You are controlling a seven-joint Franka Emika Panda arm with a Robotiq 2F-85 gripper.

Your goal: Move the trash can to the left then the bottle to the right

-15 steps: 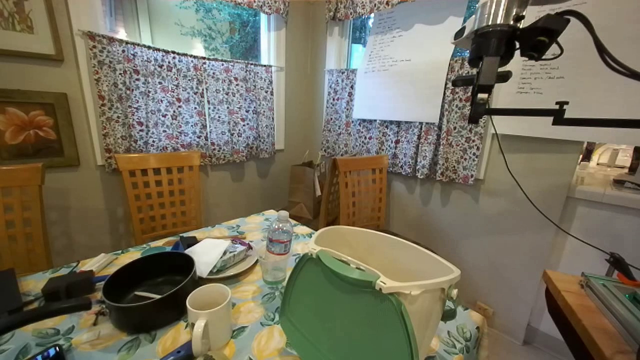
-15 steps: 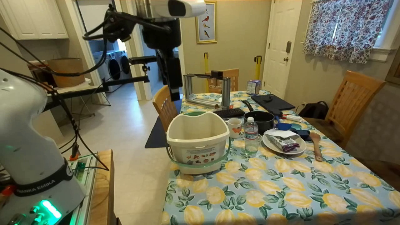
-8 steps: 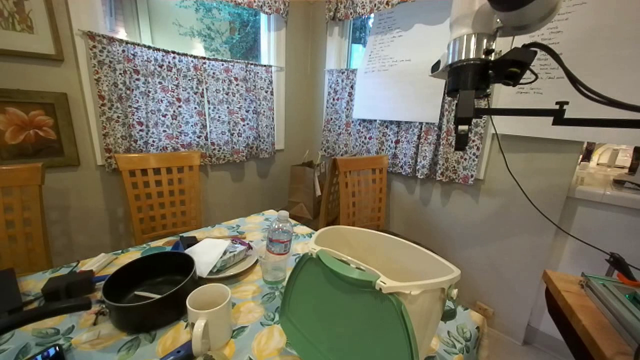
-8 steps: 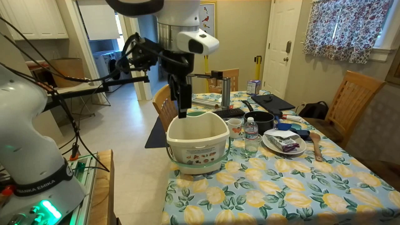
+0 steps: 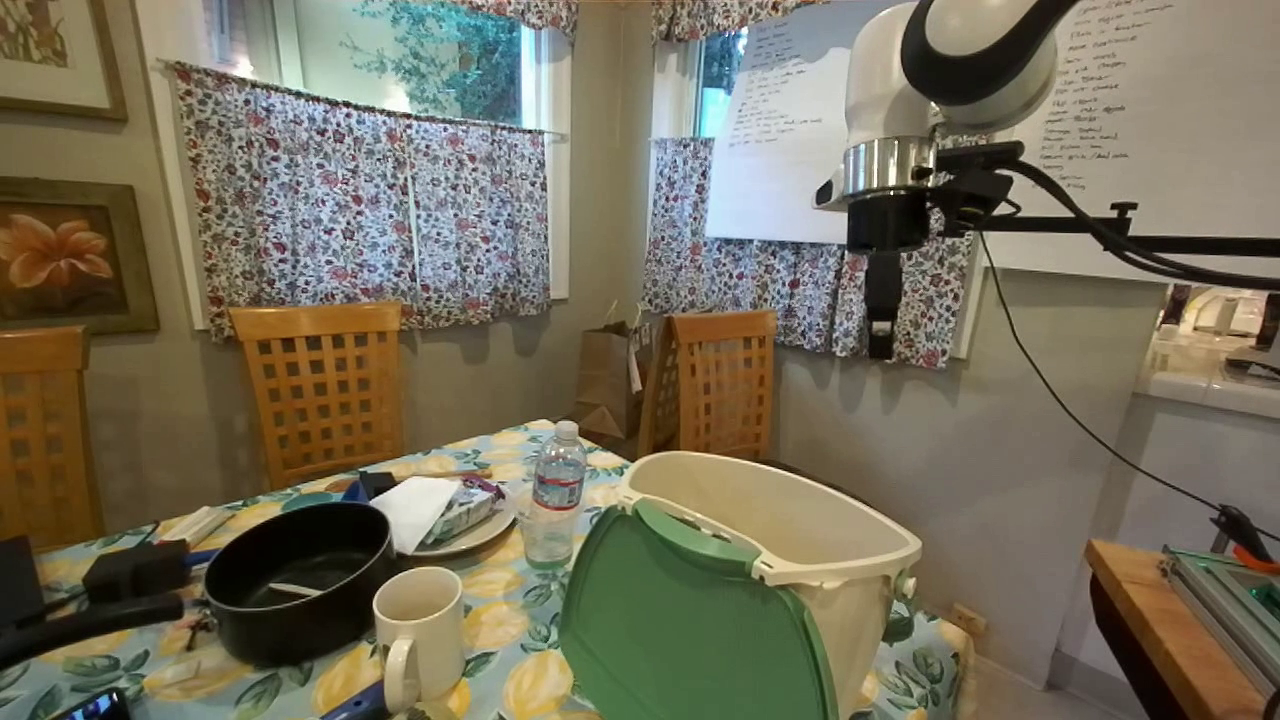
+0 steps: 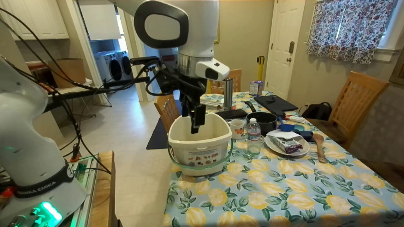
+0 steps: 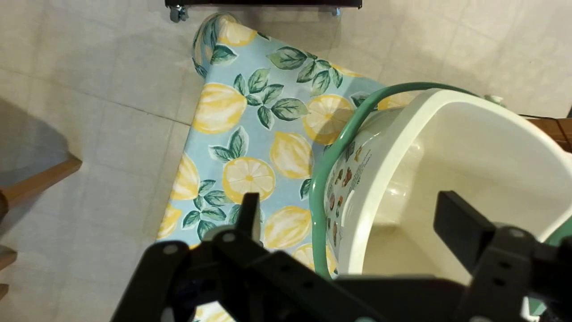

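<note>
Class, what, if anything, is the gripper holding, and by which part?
Nothing is held: the gripper is open in the wrist view, and in an exterior view it hangs clear above the trash can.

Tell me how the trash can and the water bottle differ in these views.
The trash can is far bigger than the bottle. The trash can is opaque cream-white; the bottle is see-through. The trash can is open on top, its green lid slanting down outside, while the bottle has its pale cap on. Both stand upright.

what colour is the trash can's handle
The handle is green; it shows best in the wrist view.
</note>
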